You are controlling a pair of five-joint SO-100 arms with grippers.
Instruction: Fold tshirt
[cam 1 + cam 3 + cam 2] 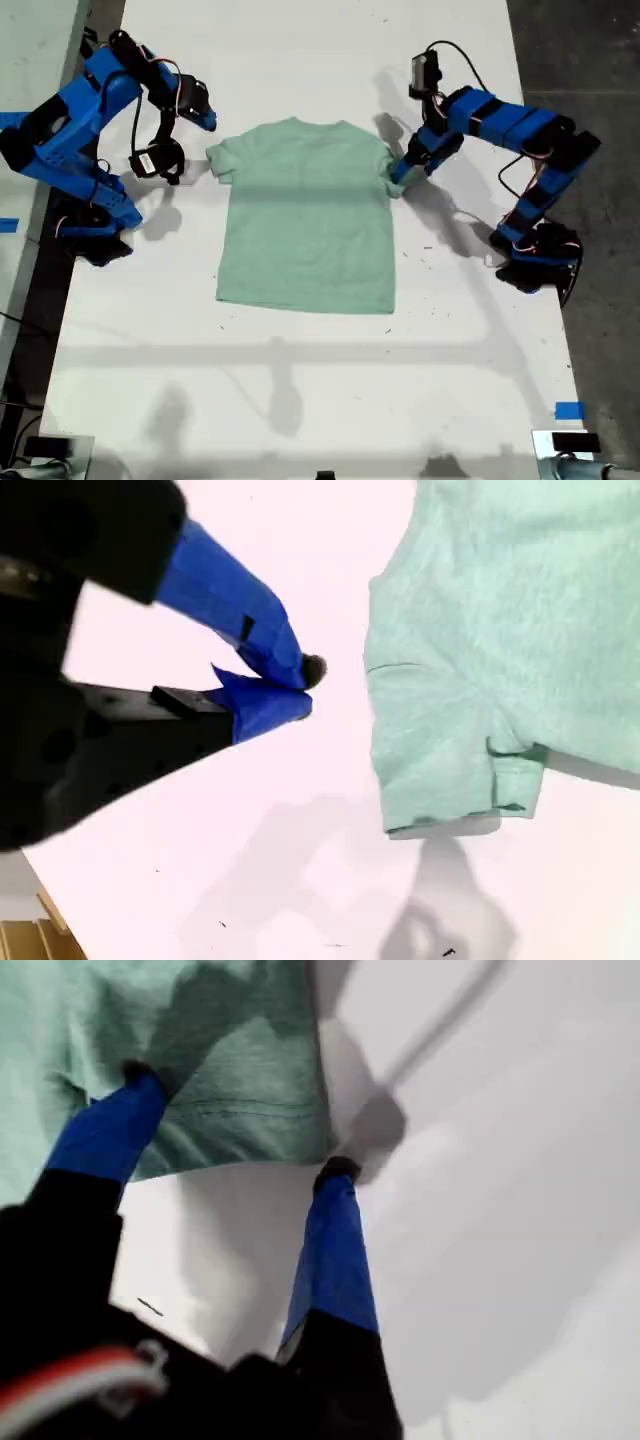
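Note:
The pale mint-green tshirt [305, 215] lies spread flat on the white table [300, 380], neck toward the far edge. My first gripper [238, 1125] is open at the sleeve on the exterior view's right [398, 175]. One fingertip [140, 1080] rests on the cloth and the other [335, 1170] sits just off the sleeve hem, so the sleeve [240, 1110] lies between them. My second gripper [300, 685] is shut on nothing and hovers over bare table, apart from the other sleeve [440, 770], at the exterior view's left [206, 122].
Both arm bases stand on the table's side edges, one at the exterior view's left [95, 235] and one at its right [535, 265]. A blue tape mark [568, 410] sits near the front corner at the exterior view's right. Dark floor borders the table.

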